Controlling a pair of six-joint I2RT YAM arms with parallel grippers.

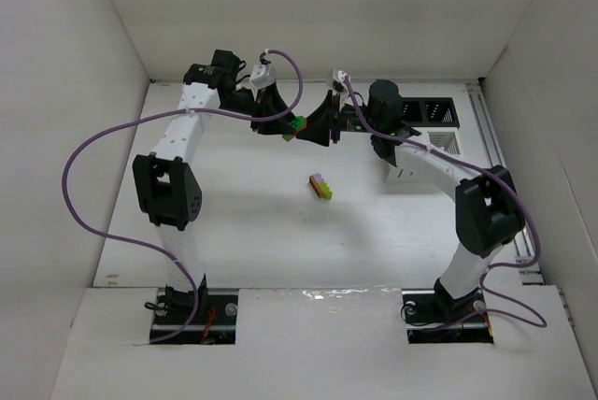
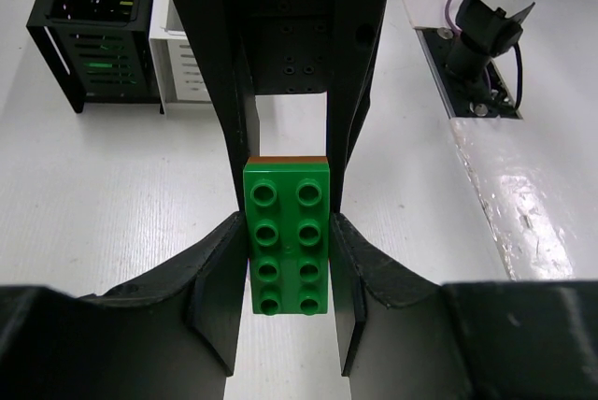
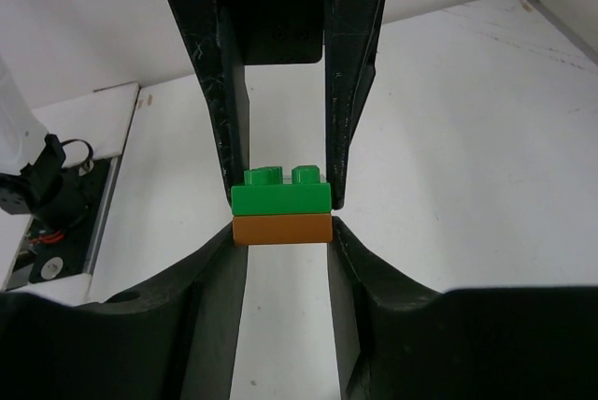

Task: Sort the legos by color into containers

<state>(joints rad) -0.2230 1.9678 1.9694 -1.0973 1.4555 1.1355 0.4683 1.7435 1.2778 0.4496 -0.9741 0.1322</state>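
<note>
Clamped in mid-air over the table's far side, between left gripper and right gripper, each nearly closed on an opposite end: a green-on-orange brick pair. Likely light, stiff and slick. Best squeezed on flat side walls, one brick per gripper, then pulled apart squarely.

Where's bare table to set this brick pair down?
Free: the wide patch between the left arm and the loose stack, and the near strip before both bases. Crowded: far centre, where left tool and right tool meet on the green-and-orange pair, and the far-right corner by the bins.
</note>
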